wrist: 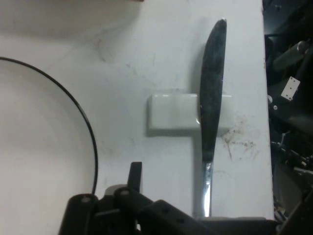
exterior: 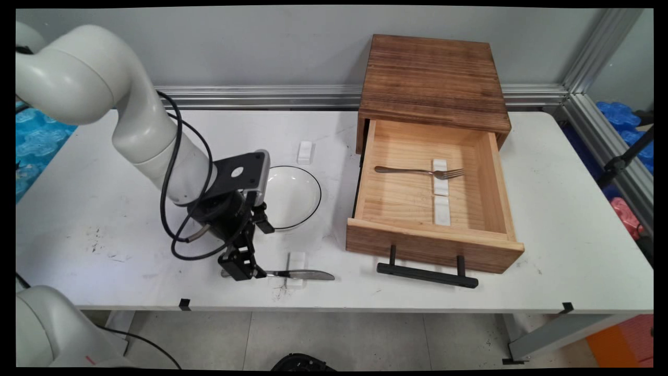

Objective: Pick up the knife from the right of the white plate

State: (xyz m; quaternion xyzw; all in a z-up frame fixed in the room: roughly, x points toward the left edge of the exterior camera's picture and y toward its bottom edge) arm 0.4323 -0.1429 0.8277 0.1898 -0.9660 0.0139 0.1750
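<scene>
The gripper [exterior: 241,269] is sitting above the handle end of the knife [exterior: 300,274], clear of the table [exterior: 574,209]. It isn't squeezing the handle; the fingers are wide open.

The knife is lying flat across a small white block [exterior: 296,258], blade pointing to the right, v. near the table's front edge. In the hand view the knife [wrist: 212,88] is crossing the block [wrist: 171,111] about halfway along.

A white plate [exterior: 319,196] w/ a black rim is sitting just behind the gripper. Further right a wood drawer [exterior: 433,250] is standing open, w/ a fork [exterior: 417,171] lying on another white block inside.

What could go wrong, I think:
- The handle is thin & shiny, so it could be slipping out if the grip is off-centre.
- A push sideways could be knocking the knife off the block & over the front edge.
- The block is small & light, so it may be sliding too.
- The gripper could be bumping the plate, as it's so close.
</scene>
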